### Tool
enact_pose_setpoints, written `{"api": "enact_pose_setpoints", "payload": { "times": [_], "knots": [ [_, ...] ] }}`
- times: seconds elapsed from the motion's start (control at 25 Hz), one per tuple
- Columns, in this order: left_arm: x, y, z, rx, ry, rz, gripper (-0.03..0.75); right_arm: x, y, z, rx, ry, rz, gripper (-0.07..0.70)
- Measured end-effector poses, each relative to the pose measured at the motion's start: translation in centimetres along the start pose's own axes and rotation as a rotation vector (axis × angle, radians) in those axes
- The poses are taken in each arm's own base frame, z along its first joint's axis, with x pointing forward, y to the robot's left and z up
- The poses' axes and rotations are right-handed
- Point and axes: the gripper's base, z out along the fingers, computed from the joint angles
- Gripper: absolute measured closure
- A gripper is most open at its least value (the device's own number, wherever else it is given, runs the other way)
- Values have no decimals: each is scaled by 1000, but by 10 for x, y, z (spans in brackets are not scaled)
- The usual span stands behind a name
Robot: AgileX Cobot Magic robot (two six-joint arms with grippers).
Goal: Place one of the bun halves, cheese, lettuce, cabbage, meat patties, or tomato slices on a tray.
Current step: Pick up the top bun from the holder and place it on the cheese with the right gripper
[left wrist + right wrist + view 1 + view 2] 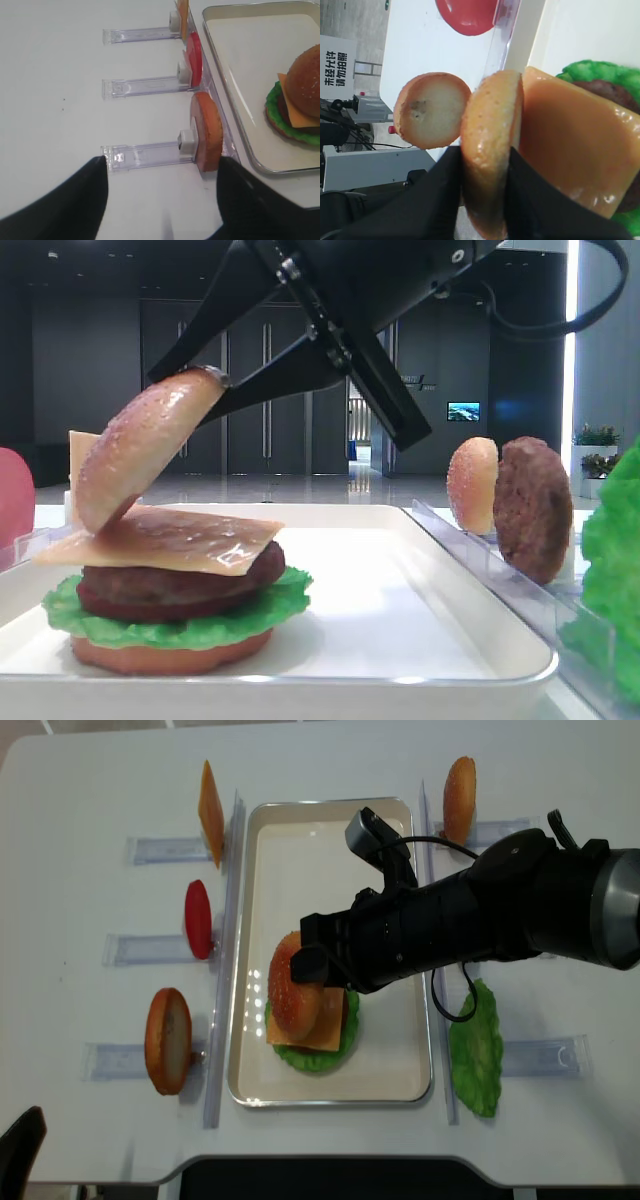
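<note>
my right gripper (485, 200) clamped on bun top (145, 445), tilted, lower edge touching cheese (170, 540) atop stacked burger in tray (400, 570); only lowering flat and release left

my own right arm (480, 925) covers the far side of the tray (330, 820) from overhead. the meat patty (620, 95) shows only as a sliver past the cheese (570, 145). the tomato slice (12, 495) is cut off by the edge.
</note>
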Motion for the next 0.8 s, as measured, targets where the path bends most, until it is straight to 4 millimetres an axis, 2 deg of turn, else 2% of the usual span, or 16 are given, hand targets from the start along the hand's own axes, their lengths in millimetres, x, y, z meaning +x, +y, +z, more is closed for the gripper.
{"api": "enact_pose_setpoints", "payload": {
  "times": [0.64,0.8],
  "knots": [
    [0,0,0,0,0,0,198,2,-7,8,-13,27,45,449],
    [0,0,0,0,0,0,198,3,-8,9,-4,37,31,378]
  ]
}}
